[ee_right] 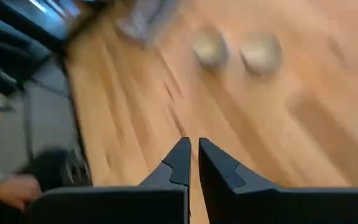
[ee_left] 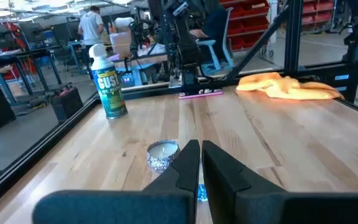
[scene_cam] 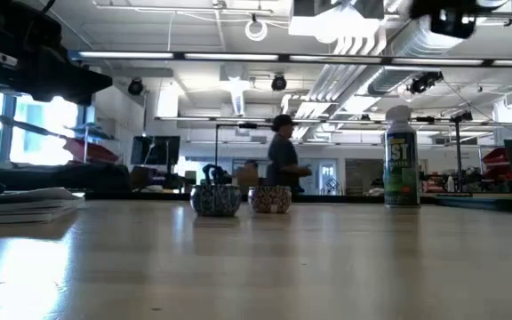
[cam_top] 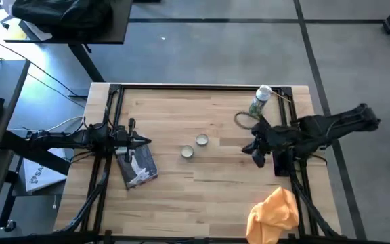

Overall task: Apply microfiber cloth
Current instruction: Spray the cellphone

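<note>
Nothing grasped yet: microfiber cloth (cam_top: 273, 213) lying crumpled at the near right edge of the tabletop (cam_top: 208, 190), untouched, well apart from both arms. Right end effector (cam_top: 256, 154) raised over the right side of the tabletop, between the cloth and the spray can (cam_top: 260, 100), fingers drawn to a narrow slit and empty, as seen in the right wrist view (ee_right: 191, 155). Left end effector (cam_top: 141, 141) parked at the left side, just above the grey-and-white packet (cam_top: 137, 167), likewise nearly closed and empty (ee_left: 199, 158). Likely risks from here, as a judgement only: with fingers this narrow, a descent on the cloth would press or shove the soft fabric toward the edge rather than pinch it, so opening first seems needed; cloth already at the tabletop border, so a sideways nudge could slide it off; a shallow pinch on a loose fold might lift only a corner and let the rest drag. Wrist picture smeared, suggesting quick motion, which raises the chance of a swing clipping the upright can or the tins. Count: one orange cloth, two small round tins (cam_top: 194, 146) side by side near the centre, one spray can, one flat packet, two arms. A person (scene_cam: 284, 163) in the room beyond, far from the work.
</note>
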### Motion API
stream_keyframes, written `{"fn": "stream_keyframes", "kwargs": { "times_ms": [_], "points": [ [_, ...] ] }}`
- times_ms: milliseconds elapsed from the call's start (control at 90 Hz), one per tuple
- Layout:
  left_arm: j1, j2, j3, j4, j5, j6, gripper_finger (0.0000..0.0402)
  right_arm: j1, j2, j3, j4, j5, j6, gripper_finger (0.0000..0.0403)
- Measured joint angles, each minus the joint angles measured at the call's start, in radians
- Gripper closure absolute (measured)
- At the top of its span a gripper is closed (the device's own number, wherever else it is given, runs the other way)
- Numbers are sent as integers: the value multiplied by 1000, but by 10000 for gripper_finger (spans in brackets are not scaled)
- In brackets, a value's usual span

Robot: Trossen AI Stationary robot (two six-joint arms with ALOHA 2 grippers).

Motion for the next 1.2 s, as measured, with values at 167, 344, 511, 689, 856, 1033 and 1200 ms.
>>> {"fn": "stream_keyframes", "kwargs": {
  "times_ms": [167, 344, 511, 689, 856, 1033, 1200],
  "points": [
    [0, 0, 0, 0, 0, 0, 402, 0, 93, 26, -175, -126, -5, 361],
    [0, 0, 0, 0, 0, 0, 402, 24, 197, -37, -210, -234, -108, 292],
    [0, 0, 0, 0, 0, 0, 402, 99, 292, -115, -195, -381, -171, 245],
    [0, 0, 0, 0, 0, 0, 402, 229, 359, -142, -117, -439, -179, 227],
    [0, 0, 0, 0, 0, 0, 402, 323, 410, -142, 22, -432, -217, 226],
    [0, 0, 0, 0, 0, 0, 402, 357, 472, -142, 127, -504, -267, 226],
    [0, 0, 0, 0, 0, 0, 402, 364, 517, -142, 134, -556, -354, 226]
  ]
}}
